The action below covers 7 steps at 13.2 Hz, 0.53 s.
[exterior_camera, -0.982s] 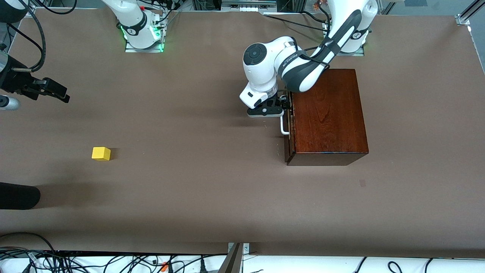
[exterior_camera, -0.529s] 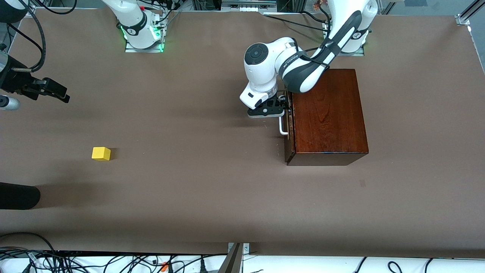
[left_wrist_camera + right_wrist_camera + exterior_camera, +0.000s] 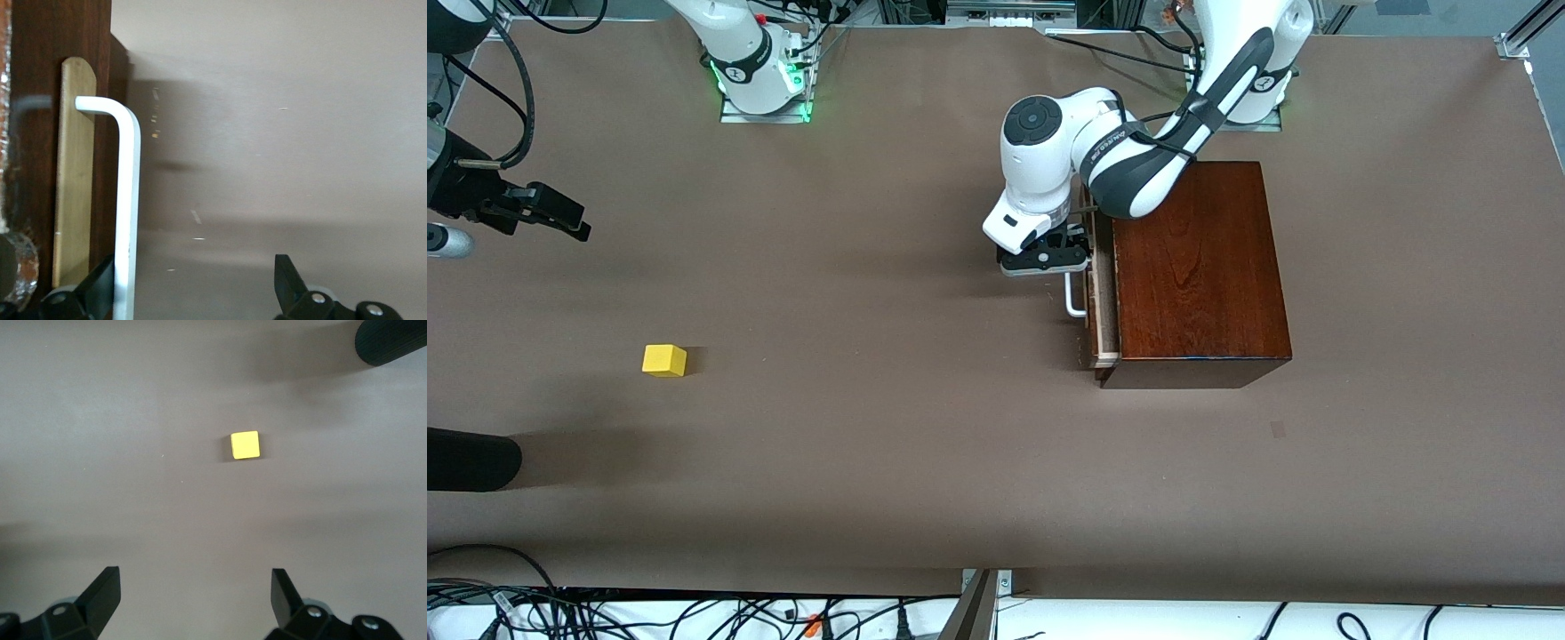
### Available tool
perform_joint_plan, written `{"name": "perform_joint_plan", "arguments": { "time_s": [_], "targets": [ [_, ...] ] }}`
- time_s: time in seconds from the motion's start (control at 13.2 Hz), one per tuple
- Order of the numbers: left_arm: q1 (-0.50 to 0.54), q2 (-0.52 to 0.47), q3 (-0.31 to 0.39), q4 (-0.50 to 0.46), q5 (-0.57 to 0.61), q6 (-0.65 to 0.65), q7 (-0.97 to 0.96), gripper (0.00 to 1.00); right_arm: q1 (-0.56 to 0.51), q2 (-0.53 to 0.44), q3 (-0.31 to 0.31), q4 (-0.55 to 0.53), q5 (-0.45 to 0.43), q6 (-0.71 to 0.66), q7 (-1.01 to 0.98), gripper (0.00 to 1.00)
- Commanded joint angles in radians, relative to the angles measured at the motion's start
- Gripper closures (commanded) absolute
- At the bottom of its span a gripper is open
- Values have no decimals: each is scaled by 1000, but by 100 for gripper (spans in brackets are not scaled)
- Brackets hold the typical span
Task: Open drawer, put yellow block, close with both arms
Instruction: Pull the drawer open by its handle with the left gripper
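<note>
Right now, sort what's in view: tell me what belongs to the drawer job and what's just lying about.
Job:
- drawer, slightly open, in the wooden box
- white handle, open left gripper beside it
- yellow block
- open right gripper, waiting over the right arm's end of the table

Lying about:
- black cylinder
- cables past the near edge

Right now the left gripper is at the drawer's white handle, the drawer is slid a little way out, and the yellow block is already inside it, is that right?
Not quite. The yellow block is not in the drawer; the front view shows it lying on the table toward the right arm's end, with the open right gripper above it. The rest holds: the left gripper is at the white handle and the drawer is slightly out.
</note>
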Motion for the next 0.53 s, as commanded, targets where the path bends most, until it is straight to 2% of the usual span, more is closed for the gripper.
{"name": "perform_joint_plan", "arguments": {
  "time_s": [0.0,0.45],
  "targets": [
    [-12,33,-9,41,-41,49,-18,0,-14,10,13,19,1,-3,0,0],
    [-13,43,-12,70,-93,55,-16,0,-14,10,14,19,1,-5,-13,0]
  ]
}}
